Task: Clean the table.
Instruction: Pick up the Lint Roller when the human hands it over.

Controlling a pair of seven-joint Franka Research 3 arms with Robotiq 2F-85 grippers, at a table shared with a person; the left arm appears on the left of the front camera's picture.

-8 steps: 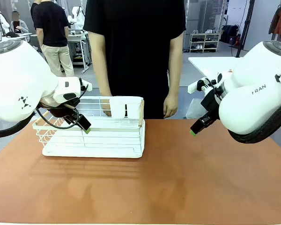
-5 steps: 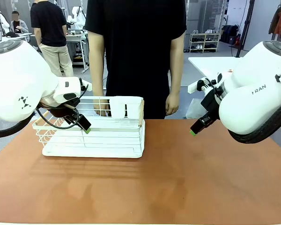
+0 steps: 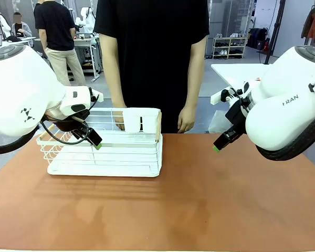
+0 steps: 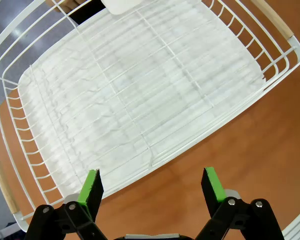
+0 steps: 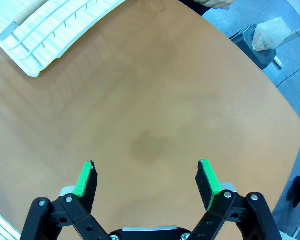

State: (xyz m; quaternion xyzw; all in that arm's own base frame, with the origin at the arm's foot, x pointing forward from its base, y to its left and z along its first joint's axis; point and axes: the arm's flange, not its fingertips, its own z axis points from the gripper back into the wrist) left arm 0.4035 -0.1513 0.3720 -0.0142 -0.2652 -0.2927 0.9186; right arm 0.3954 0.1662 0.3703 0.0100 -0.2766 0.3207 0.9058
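The table [image 3: 210, 205] fills the lower half of the front frame, its reddish-brown top bare apart from a white wire rack [image 3: 107, 155] that stands at left of centre, near the far edge. A white holder [image 3: 142, 119] hangs on the rack's far rim. In the left wrist frame the left gripper [image 4: 151, 180] hovers over the rack's near edge with its green pads wide apart and nothing between them; the rack's floor fills the upper part of that frame, with a wooden handle [image 4: 273, 18] at the upper right. In the right wrist frame the right gripper [image 5: 147, 172] hangs above bare tabletop, fingers likewise spread and holding nothing; a faint darker patch [image 5: 150, 145] shows on the top at frame centre, and a corner of the rack sits at upper left. A person [image 3: 152, 58] in black stands at the far side, top centre of the front frame, one hand [image 3: 185, 119] low beside the rack's right end.
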